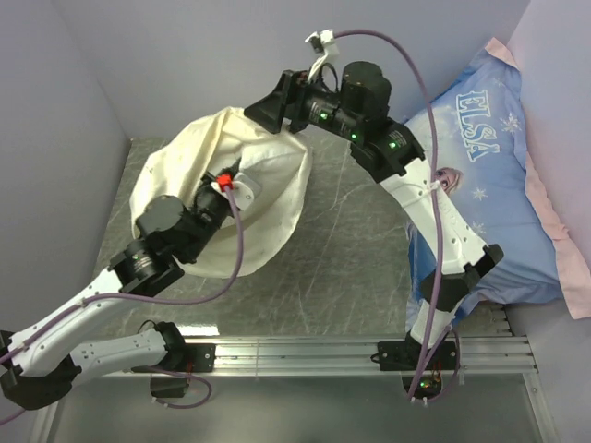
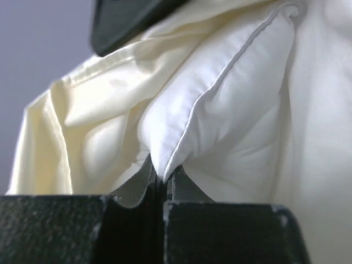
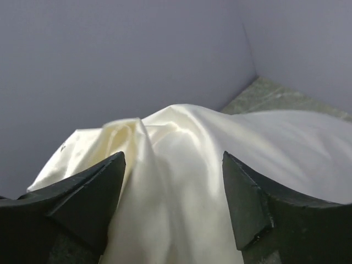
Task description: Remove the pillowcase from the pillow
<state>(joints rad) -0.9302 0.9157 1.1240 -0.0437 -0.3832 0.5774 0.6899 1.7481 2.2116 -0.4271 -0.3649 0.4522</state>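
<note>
Pillowcase (image 1: pixel 180 171) bunched upper left of centre in the top view, pillow (image 2: pixel 220 104) corner poking out. Left gripper (image 2: pixel 165 184) clamped on the pillow's piped seam. Right gripper (image 3: pixel 173 159) fingers apart, straddling a cream fold. Risks: thin seam pinch slips under pull; right closes shallow and fabric slides out.

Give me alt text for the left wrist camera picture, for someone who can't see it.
Close up, the left tool is shut on a piped corner of the white pillow. The cream pillowcase bunches up behind it on the left, with a lilac wall beyond.
</note>
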